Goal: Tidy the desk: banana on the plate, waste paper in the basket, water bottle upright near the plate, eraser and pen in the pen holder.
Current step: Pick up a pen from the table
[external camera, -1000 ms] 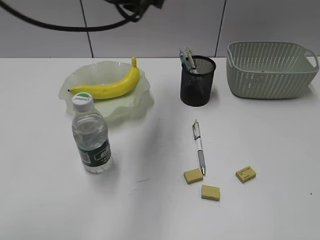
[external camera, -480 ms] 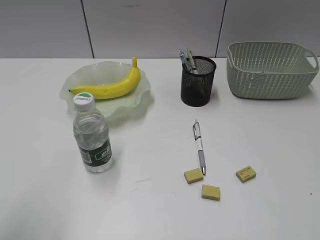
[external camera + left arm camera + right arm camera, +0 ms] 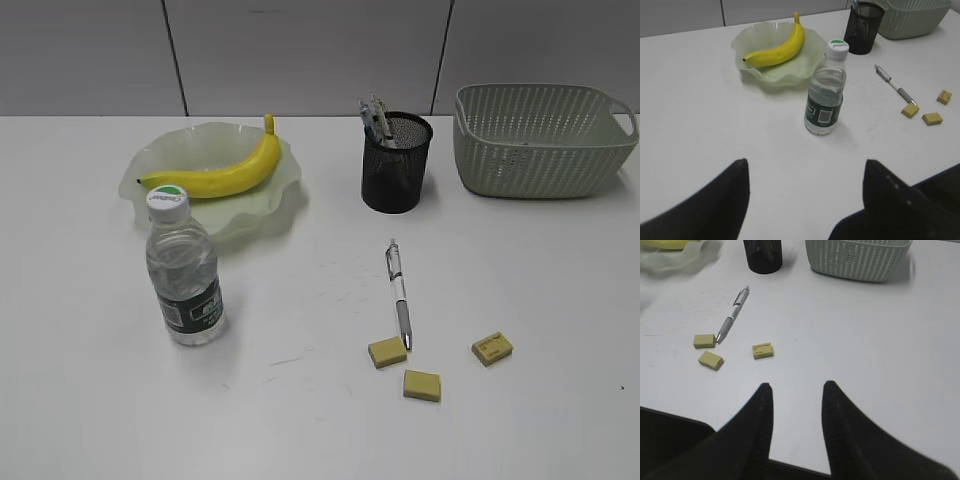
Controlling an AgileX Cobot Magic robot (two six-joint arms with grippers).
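From the exterior view, the banana is lying on the plate at the back left of the white surface, the water bottle stands upright just in front of the plate, the pen holder has a few pens poking out, the basket sits back right, and a loose pen lies out front with three yellow erasers near its lower end, neither arm in shot. Left wrist view shows the left hand spread wide open with nothing in it, hanging over bare surface near the bottle. Right wrist view has the right hand open with a narrower gap, also empty, over bare surface just short of the erasers and pen.
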